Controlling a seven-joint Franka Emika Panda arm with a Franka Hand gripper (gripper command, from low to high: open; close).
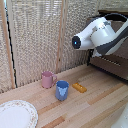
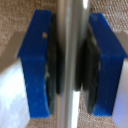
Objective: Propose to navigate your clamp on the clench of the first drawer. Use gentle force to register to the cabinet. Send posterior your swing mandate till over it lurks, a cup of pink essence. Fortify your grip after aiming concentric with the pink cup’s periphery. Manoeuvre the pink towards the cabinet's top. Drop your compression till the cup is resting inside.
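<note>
The cabinet (image 1: 112, 62) sits at three o'clock in the exterior view, the white arm reaching over it. No writing shows anywhere. Only the wrist view shows the clamp (image 2: 70, 62): its blue fingers (image 2: 37, 65) are pressed closed on the clench (image 2: 70, 30). The pink cup (image 1: 48, 79) stands at seven o'clock on the table (image 1: 95, 107), just beside the blue cup (image 1: 62, 90).

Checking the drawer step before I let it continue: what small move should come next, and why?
Probably a gentle pull straight back. In the wrist view the tool has its blue fingers pressed on both sides of the silver bar handle, so the grip looks set.
</note>
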